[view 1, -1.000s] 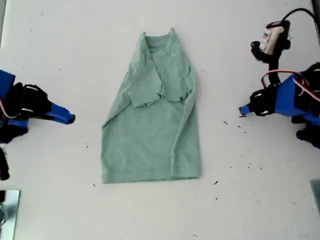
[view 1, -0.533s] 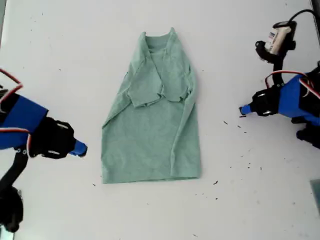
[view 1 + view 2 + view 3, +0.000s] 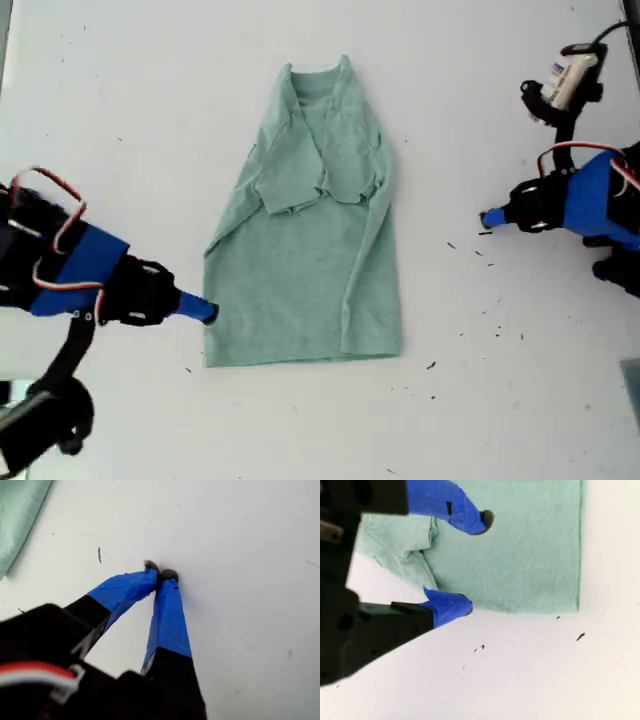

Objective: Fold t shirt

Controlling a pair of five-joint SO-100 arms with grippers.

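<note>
T shirt (image 3: 305,215) flat on white table (image 3: 120,120), center of exterior view, collar toward top, sleeves folded in over chest, hem toward bottom. My second gripper (image 3: 475,562) at lower left of exterior view, jaws spread wide, one blue tip over shirt near hem corner, other at shirt's side edge; not pinching cloth. My first gripper (image 3: 161,574) at exterior view's right, mid-height, well apart from shirt, tips pressed together, nothing between them, above bare table. Dark specks on table.
</note>
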